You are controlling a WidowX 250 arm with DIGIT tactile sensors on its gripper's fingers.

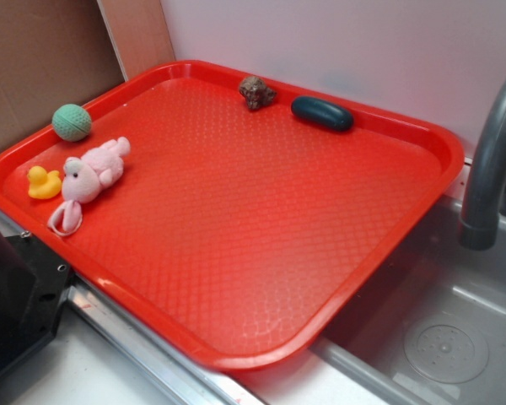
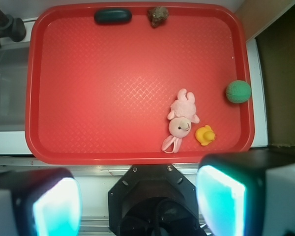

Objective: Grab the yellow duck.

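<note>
Hard to read: a small brown lumpy thing (image 1: 257, 92) at the tray's far edge, rough and mottled, kind unclear. Beside it a dark oblong (image 1: 322, 113), smooth and rounded like a pebble or soap bar, also unnamed. Cut off at the exterior view's right edge: a grey curved faucet (image 1: 487, 169), only its spout and bend shown. Cut off at the lower left: a black mount (image 1: 17, 295), blocky, with screws. In the wrist view, pincer (image 2: 137, 201) blurred and cropped at the bottom edge; only two finger pads (image 2: 221, 204) seen, glowing teal, set wide apart with nothing between them, well short of the toys.

Tray (image 1: 236, 337): red plastic, rounded corners, raised rim, floor stamped in a fine diamond grid, glossy. Laid partly over a steel sink (image 1: 438, 337) with a round drain, dull metal.

In the tray, five things. Duck (image 1: 44, 182): yellow, glossy, rounded, tiny, near the tray's left corner in the exterior view, close to the rim, upright. Just beside it, perhaps touching, a pink plush (image 1: 91, 173), soft and fuzzy, lying flat, long ears looped toward the near edge. Near the plush but apart, a teal ball (image 1: 72, 122), knitted texture, against the left rim. Brown lump and dark oblong well apart from these, along the far edge.
</note>
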